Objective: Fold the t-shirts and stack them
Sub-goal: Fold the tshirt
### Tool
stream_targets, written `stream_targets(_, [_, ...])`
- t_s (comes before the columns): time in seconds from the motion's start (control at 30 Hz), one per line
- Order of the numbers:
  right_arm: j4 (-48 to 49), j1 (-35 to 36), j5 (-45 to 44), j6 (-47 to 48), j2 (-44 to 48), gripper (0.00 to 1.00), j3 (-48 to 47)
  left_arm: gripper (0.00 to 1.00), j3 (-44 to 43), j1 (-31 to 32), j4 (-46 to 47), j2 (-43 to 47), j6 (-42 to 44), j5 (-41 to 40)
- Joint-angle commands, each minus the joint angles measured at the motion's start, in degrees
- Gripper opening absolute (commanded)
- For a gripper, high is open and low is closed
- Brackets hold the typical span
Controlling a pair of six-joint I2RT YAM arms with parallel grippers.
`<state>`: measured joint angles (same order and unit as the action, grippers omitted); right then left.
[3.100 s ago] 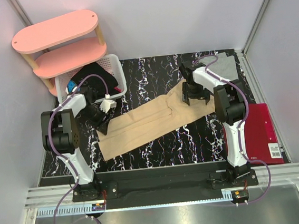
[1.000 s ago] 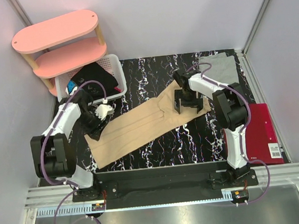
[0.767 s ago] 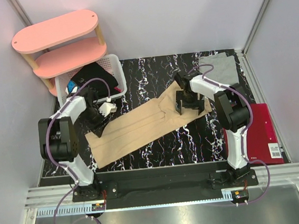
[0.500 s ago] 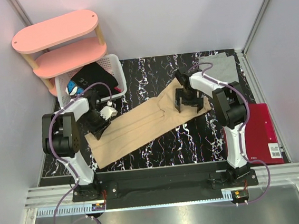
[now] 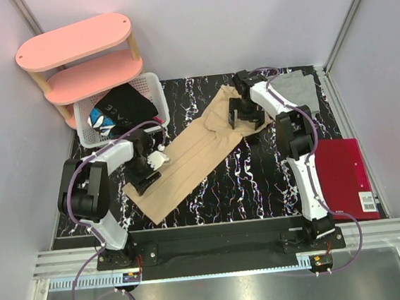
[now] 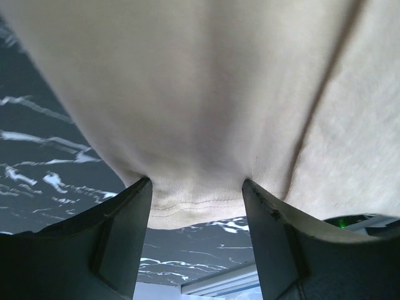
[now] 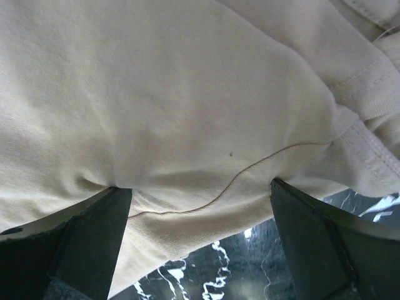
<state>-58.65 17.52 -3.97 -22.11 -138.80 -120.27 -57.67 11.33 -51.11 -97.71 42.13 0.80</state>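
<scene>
The tan-beige t-shirt (image 5: 193,150) lies folded into a long strip, running diagonally from the near left to the far middle of the black marble table (image 5: 259,180). My left gripper (image 5: 148,175) is part open around its near-left end; the hem shows between the fingers in the left wrist view (image 6: 197,187), where tan cloth (image 6: 200,94) fills the frame. My right gripper (image 5: 242,114) is open over its far-right end, with cloth (image 7: 187,94) bunched between the fingers (image 7: 200,187). The light grey t-shirt (image 5: 297,87) lies flat at the back right.
A white basket (image 5: 153,91) holding dark clothes stands at the back left, in front of a pink two-tier shelf (image 5: 76,41). The red folder (image 5: 344,178) lies at the table's right edge. Grey walls close in the left, back and right.
The tan shirt has swung steeper. My right gripper carried its end toward the back, and my left gripper carried its end right and nearer. The basket's contents show more now.
</scene>
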Motion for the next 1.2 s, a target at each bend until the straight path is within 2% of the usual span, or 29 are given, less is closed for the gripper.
stream_targets(0.0, [1.3, -2.4, -0.5, 2.4, -10.1, 1.0, -10.1, 0.65, 0.9, 3.4, -0.2, 0.9, -3.3, 1.8])
stream_targets(0.13, [-1.8, -3.0, -0.9, 4.1, -15.5, 1.0, -22.3, 0.64, -0.4, 5.9, -0.3, -0.4, -4.5, 3.5])
stream_targets(0.37, [-2.6, -5.1, 1.2, 6.3, -20.4, 1.0, -33.1, 0.63, -4.6, 9.2, -0.4, -4.5, -6.4, 6.4])
stream_targets(0.53, [-0.4, -5.3, -3.5, 9.5, -17.2, 1.0, -32.8, 0.63, -8.4, 9.2, -1.8, -3.1, -7.5, 9.7])
stream_targets(0.7, [2.8, -5.0, -5.4, 9.5, -9.1, 1.0, -29.7, 0.63, -10.9, 9.4, -7.2, 0.8, -8.1, 16.7])
stream_targets(0.77, [3.4, -4.2, -5.3, 10.2, -5.6, 1.0, -29.1, 0.63, -10.7, 9.4, -9.0, 3.6, -8.1, 19.1])
stream_targets(0.9, [3.8, 0.0, -6.2, 12.7, 1.8, 1.0, -25.1, 0.63, -8.8, 9.0, -10.5, 10.2, -8.0, 19.1])
stream_targets(1.0, [4.8, 8.0, -10.9, 15.8, 10.1, 1.0, -17.6, 0.63, -10.3, 3.3, -11.1, 20.0, -7.9, 18.9])
stream_targets(1.03, [5.2, 11.2, -12.8, 16.7, 12.3, 1.0, -15.1, 0.63, -11.3, -2.9, -10.7, 21.7, -8.5, 19.1])
stream_targets(1.1, [5.8, 20.2, -18.2, 19.5, 17.2, 1.0, -7.8, 0.64, -14.8, -10.8, -10.3, 25.4, -8.7, 21.7])
stream_targets(1.13, [5.8, 23.1, -19.9, 20.0, 18.6, 1.0, -5.4, 0.64, -15.7, -17.9, -9.5, 26.2, -9.6, 22.3])
stream_targets(1.17, [6.1, 28.9, -23.0, 20.7, 20.7, 1.0, -2.6, 0.65, -16.2, -21.1, -9.2, 26.9, -9.7, 23.5])
